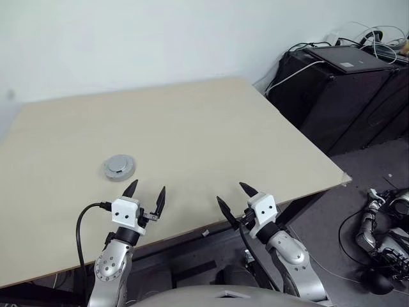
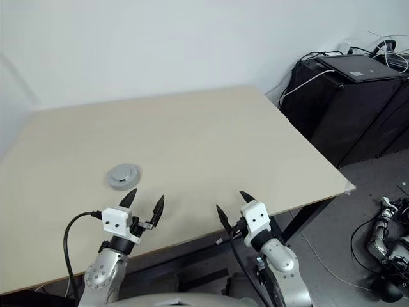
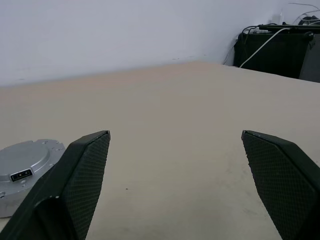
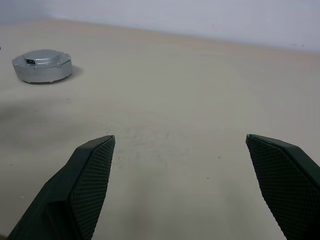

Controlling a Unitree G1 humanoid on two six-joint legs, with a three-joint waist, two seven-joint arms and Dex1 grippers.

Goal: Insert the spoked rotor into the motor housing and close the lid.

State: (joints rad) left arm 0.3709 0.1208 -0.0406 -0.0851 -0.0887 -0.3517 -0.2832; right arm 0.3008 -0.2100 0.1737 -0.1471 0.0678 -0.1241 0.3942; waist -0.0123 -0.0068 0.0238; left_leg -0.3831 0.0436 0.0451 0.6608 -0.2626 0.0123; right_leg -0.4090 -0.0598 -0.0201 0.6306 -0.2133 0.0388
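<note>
One round grey metal lid (image 1: 119, 167) with a raised centre lies flat on the pale beige surface (image 1: 211, 128), just ahead of the left end effector (image 1: 146, 195) (untouched). Left and right end effector (image 1: 234, 197): fingers spread wide apart, holding nothing, over the near edge.

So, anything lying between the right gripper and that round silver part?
Nothing: the right wrist view shows bare table from the right gripper to the round silver part.

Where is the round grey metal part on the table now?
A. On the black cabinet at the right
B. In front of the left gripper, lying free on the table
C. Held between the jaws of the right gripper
B: the round grey metal part lies on the table just ahead of the open left gripper; the right gripper is open and empty.
</note>
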